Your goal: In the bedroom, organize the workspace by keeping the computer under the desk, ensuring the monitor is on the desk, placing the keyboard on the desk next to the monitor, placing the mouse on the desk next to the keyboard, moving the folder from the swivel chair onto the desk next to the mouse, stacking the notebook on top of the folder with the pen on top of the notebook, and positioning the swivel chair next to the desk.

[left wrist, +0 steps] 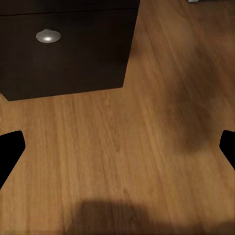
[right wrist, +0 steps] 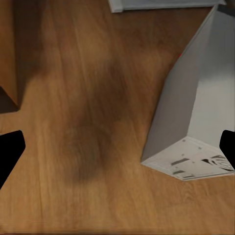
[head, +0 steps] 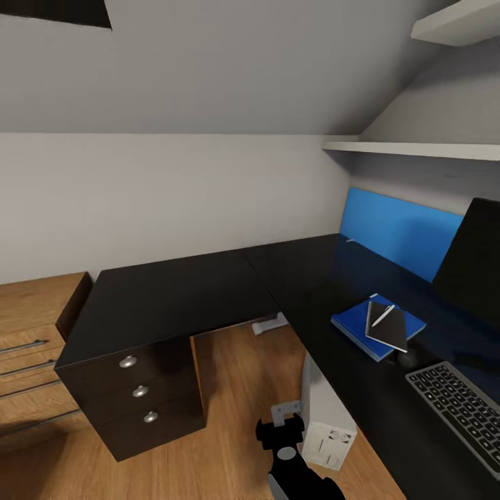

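Worktop (head: 208, 292): L-shaped, glossy black, drawer unit (head: 135, 396) at near left.
Folder (head: 354, 323): blue, flat on worktop at right, left of monitor (head: 472, 264).
Notebook (head: 392, 330): dark, lying on folder.
Pen (head: 382, 315): white, on notebook.
Keyboard (head: 458, 410): near right on worktop, nearer than folder.
Computer (head: 323, 417): on floor (left wrist: 122, 161) beneath worktop edge.
Left pincer (left wrist: 117, 152): wide open, empty, above floor near drawer unit.
Right pincer (right wrist: 117, 152): wide open, empty, beside computer.

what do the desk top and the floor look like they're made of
The desk top looks like glossy black laminate or lacquer, judging by the blue panel's reflection in it. The floor looks like warm brown wood planks with visible grain and seams, possibly laminate.
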Controlling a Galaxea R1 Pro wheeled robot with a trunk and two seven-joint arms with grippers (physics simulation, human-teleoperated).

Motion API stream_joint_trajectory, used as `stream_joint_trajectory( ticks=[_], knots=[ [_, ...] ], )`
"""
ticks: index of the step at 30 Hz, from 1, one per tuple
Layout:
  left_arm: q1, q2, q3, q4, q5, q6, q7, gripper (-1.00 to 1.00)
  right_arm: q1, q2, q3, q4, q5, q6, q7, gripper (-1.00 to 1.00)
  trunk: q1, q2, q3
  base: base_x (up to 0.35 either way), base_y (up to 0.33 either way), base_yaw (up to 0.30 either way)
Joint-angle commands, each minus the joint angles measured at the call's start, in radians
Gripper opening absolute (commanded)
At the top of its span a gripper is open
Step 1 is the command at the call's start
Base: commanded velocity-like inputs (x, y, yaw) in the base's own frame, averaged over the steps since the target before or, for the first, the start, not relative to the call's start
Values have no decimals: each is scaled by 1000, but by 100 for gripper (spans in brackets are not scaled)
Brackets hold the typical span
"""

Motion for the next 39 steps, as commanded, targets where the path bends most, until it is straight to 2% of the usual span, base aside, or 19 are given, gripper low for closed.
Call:
stream_joint_trajectory(
  ticks=[1, 6, 8, 12, 18, 20, 21, 24, 25, 26, 27, 32, 39],
  knots=[
    [0, 2, -6, -2, 8, -3, 8, 100, -1, 0, 5, 2, -3, 6, -6, 100, -4, 6, 2, -33, 0, 0],
    [0, 1, -8, -3, 9, -1, 8, 100, -1, 0, 15, 17, 10, 5, 6, 100, -23, 41, 18, -14, 0, 0],
    [0, 1, -8, -2, 10, 0, 9, 100, -1, 0, 46, 25, 36, 5, 37, 100, -31, 55, 24, -5, 0, 0],
    [0, 2, -6, -2, 10, 2, 9, 100, -1, 0, 77, 31, 54, 4, 61, 100, -46, 83, 37, -2, 0, 0],
    [0, 1, -4, 2, 12, 32, 9, 100, -1, 0, 89, 52, 59, -39, 73, 100, -69, 125, 56, 0, 0, 0],
    [-1, 1, -4, 2, 12, 57, 10, 100, -1, 0, 87, 70, 59, -86, 74, 100, -77, 139, 62, 0, 0, 0],
    [-1, 1, -3, 3, 12, 105, 12, 100, -1, 0, 78, 123, 58, -186, 74, 100, -81, 146, 65, 0, 0, 0],
    [-1, 0, -3, 3, 12, 154, 12, 100, -1, 0, 54, 213, 51, -309, 73, 100, -92, 167, 74, 0, 0, 0],
    [-1, 0, -3, 3, 12, 179, 12, 100, -1, 0, 32, 283, 43, -391, 73, 100, -96, 174, 78, 0, 0, 0],
    [-1, 0, -3, 3, 12, 188, 11, 100, -1, 0, 21, 318, 39, -429, 73, 100, -100, 181, 81, 0, 0, 0],
    [-1, -1, -3, 3, 12, 205, 11, 100, 0, 0, 0, 421, 31, -522, 75, 100, -104, 188, 84, 0, 0, 0],
    [-1, -1, -3, 3, 11, 217, 11, 100, 1, 0, -15, 542, 28, -598, 80, 100, -123, 223, 99, 0, 0, 0],
    [-1, -2, -4, 3, 9, 222, 11, 100, 8, 0, -26, 613, 25, -643, 81, 100, -150, 272, 121, 0, 0, 0]
  ],
)
